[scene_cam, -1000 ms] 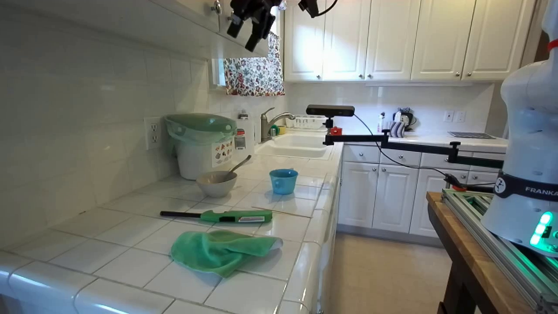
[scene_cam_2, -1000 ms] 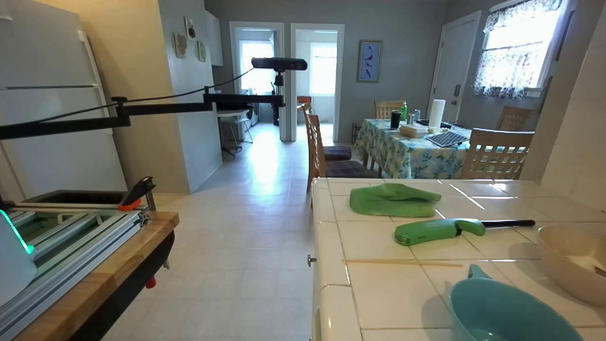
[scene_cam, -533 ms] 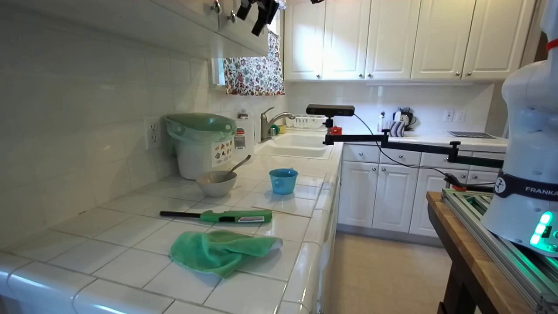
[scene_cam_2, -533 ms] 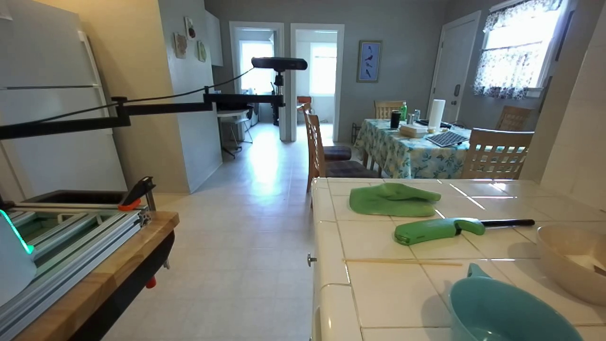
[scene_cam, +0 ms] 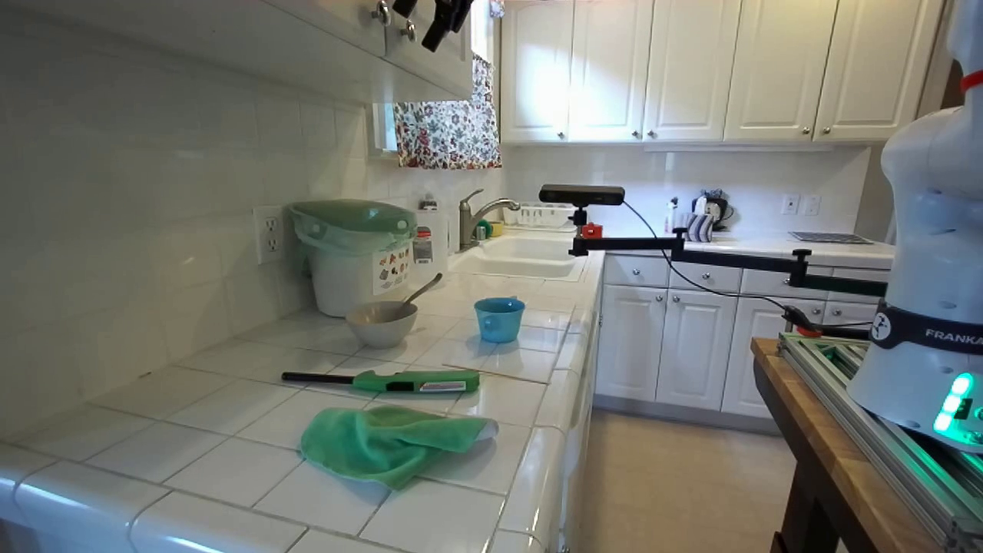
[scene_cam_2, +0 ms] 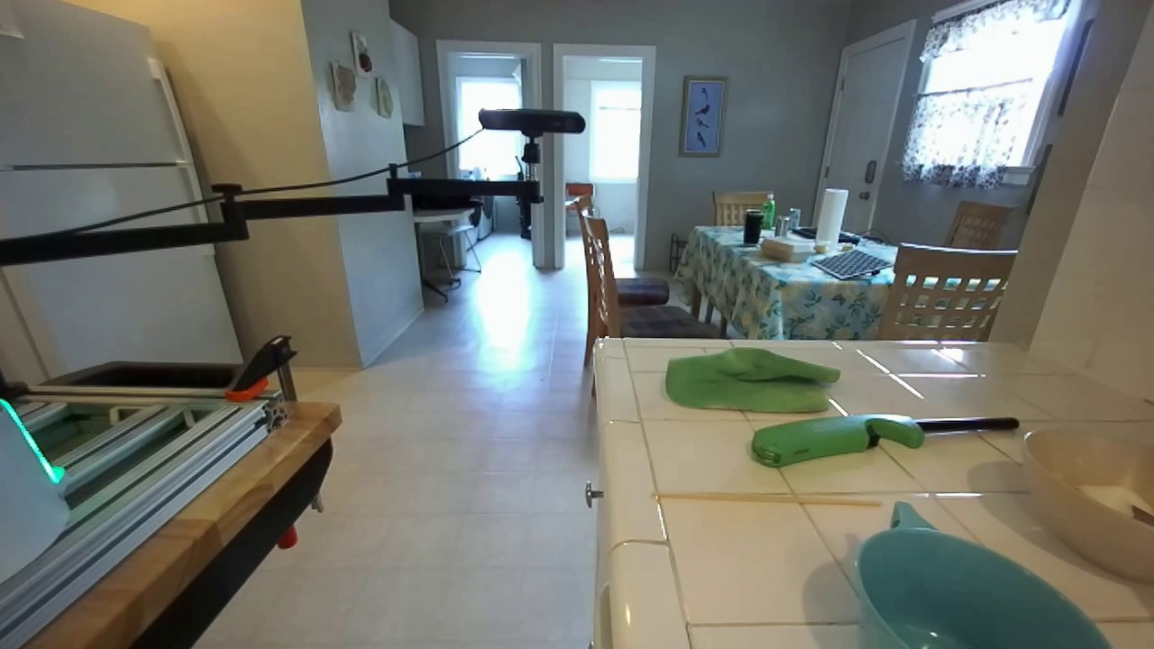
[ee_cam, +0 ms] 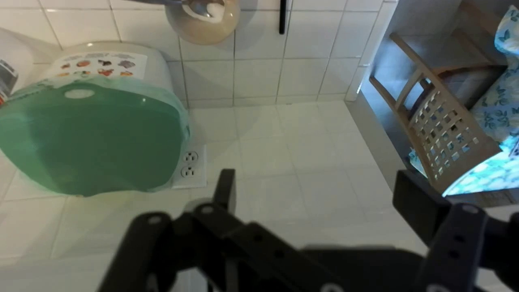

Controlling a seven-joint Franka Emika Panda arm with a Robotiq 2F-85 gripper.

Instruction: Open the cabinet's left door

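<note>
Hanging near the white wall cabinet (scene_cam: 330,57), the end effector (ee_cam: 316,184) is spread wide. Just left of it in an exterior view, the left door (scene_cam: 353,14) looks closed; below, on the white-tiled tabletop (scene_cam: 215,430), a green-lidded bin (scene_cam: 345,265) stands near a bowl (scene_cam: 376,329).

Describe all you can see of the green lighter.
The utility lighter has a green, plastic-looking handle with a white label and a thin black barrel. No flame shows. It lies flat on the white tiled countertop, barrel toward the tiled wall, handle toward the front edge, between the green cloth and the blue cup. Only the countertop touches it; the wrist view catches just its barrel tip.
</note>
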